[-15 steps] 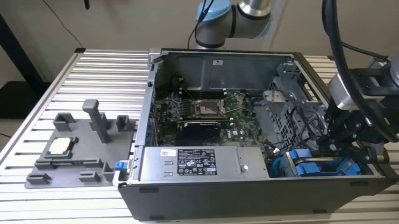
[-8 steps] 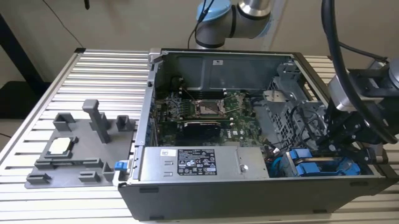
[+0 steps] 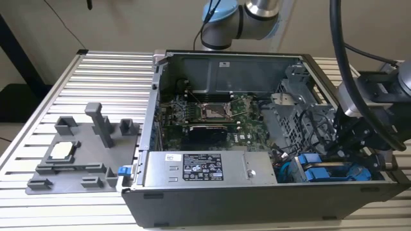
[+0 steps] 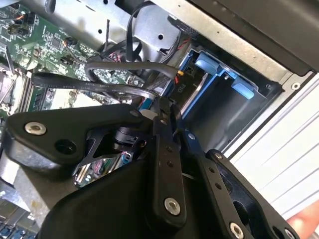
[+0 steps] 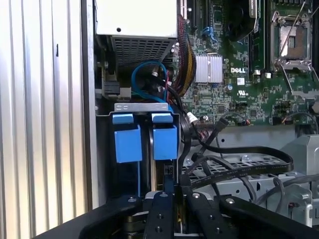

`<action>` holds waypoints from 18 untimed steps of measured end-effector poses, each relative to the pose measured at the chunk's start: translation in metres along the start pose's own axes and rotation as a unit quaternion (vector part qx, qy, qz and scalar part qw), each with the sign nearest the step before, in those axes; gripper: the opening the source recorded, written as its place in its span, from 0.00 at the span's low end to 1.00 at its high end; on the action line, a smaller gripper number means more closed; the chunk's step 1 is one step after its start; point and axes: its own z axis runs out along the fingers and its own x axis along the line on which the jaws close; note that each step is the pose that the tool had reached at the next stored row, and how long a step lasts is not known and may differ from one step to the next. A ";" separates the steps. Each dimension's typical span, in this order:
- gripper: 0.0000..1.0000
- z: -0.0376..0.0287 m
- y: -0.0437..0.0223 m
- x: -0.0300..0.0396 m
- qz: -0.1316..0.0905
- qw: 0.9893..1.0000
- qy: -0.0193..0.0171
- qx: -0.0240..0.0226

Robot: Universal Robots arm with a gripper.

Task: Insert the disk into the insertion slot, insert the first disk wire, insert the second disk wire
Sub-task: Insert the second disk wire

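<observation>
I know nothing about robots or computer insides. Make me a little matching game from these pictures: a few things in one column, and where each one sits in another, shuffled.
Things:
1. grey labelled power-supply box
2. green motherboard
3. dark grey plastic parts holder
4. bright blue plastic drive carriers

Places:
A. on the slatted table, outside the case
B. in the case's corner beneath the black gripper
C. along the case's near wall
D. flat on the case's floor, mid-case

Pairs: 1-C, 2-D, 3-A, 4-B
</observation>
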 end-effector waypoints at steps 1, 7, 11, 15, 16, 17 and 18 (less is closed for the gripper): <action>0.16 0.0006 0.0000 0.0001 0.000 1.000 0.000 0.000; 0.16 0.0014 -0.0001 0.0003 0.000 1.000 0.000 0.000; 0.18 0.0018 -0.0001 0.0003 0.000 1.000 0.000 0.000; 0.24 -0.0012 0.0000 -0.0003 0.000 1.000 0.000 0.000; 0.24 -0.0023 0.0000 -0.0004 0.000 1.000 0.000 0.000; 0.24 -0.0037 0.0001 -0.0007 0.000 1.000 0.000 0.000; 0.24 -0.0049 0.0001 -0.0009 0.000 1.000 0.000 -0.001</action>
